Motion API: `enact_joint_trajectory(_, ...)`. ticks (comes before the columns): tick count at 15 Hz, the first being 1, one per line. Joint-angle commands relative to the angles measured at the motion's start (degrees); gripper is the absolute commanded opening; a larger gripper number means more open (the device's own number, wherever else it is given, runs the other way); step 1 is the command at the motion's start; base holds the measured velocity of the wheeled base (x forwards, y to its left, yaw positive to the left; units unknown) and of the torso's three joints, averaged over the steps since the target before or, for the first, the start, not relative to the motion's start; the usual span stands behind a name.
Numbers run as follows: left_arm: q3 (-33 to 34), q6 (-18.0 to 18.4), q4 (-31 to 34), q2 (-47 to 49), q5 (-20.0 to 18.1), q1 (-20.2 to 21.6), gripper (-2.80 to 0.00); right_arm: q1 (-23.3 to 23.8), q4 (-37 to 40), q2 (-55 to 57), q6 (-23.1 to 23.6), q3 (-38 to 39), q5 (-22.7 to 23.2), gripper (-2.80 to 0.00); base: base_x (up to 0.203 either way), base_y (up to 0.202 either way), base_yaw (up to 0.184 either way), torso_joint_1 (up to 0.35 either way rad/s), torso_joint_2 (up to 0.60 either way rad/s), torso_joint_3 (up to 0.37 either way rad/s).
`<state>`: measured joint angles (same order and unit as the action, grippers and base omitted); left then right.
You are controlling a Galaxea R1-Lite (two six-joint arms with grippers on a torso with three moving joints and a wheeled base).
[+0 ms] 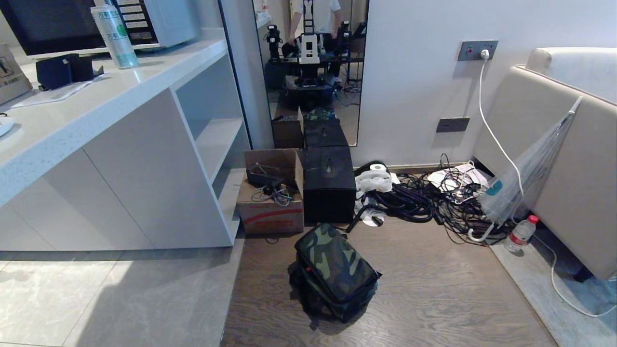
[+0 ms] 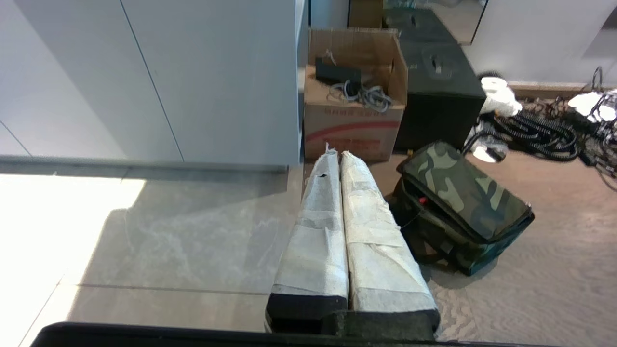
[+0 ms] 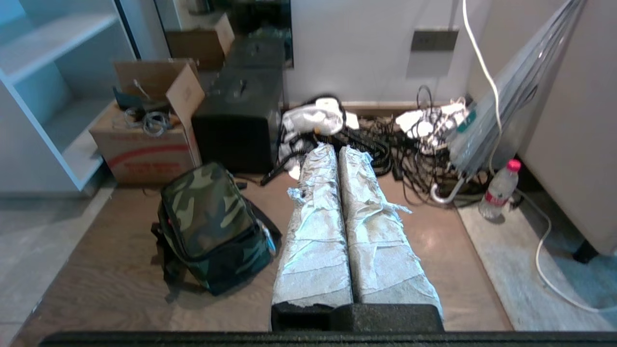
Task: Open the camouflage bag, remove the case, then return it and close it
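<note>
The camouflage bag (image 1: 336, 271) stands on the wooden floor with its green camouflage lid down; it also shows in both wrist views (image 2: 462, 205) (image 3: 209, 224). The case is hidden. My left gripper (image 2: 337, 155) hangs above the floor to the bag's left, its white-wrapped fingers pressed together and empty. To the bag's right, my right gripper (image 3: 332, 149) is likewise shut on nothing. Neither gripper appears in the head view.
Behind the bag stand a brown cardboard box (image 1: 272, 207) and a plain black cube box (image 1: 329, 185). A tangle of cables (image 1: 434, 200), a folded umbrella (image 1: 525, 168) and a plastic bottle (image 1: 520, 233) lie right. White cabinet (image 1: 144, 159) on the left, sofa (image 1: 569, 159) on the right.
</note>
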<state>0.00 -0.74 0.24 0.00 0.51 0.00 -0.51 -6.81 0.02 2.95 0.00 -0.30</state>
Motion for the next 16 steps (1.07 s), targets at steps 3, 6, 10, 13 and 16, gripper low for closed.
enact_joint_trajectory(3, 0.0, -0.05, 0.02, 0.0, 0.02, 0.0, -2.8, -0.02, -0.05, 0.15, 0.04, 2.29, -0.05, -2.8, 0.0, 0.0, 0.0, 0.003, 0.0, 0.205)
enact_joint_trajectory(6, 0.0, -0.05, 0.02, 0.0, 0.02, 0.0, -2.8, -0.02, -0.05, 0.15, 0.04, 2.29, -0.05, -2.8, 0.0, 0.0, 0.0, 0.002, 0.0, 0.195)
enact_joint_trajectory(10, 0.0, 0.04, 0.02, 0.0, 0.02, 0.0, -2.8, -0.02, -0.05, 0.15, 0.04, 2.29, 0.01, -2.8, 0.0, 0.0, 0.0, 0.002, 0.0, 0.049)
enact_joint_trajectory(13, 0.0, 0.04, 0.02, 0.0, 0.02, 0.0, -2.8, -0.02, -0.05, 0.15, 0.04, 2.29, -0.05, -2.8, 0.0, 0.0, 0.0, 0.0, 0.0, 0.0)
enact_joint_trajectory(16, 0.0, 0.04, 0.02, 0.0, 0.02, 0.0, -2.8, -0.02, -0.05, 0.15, 0.13, 2.29, 0.03, -2.8, 0.0, 0.0, 0.0, 0.0, 0.0, 0.0)
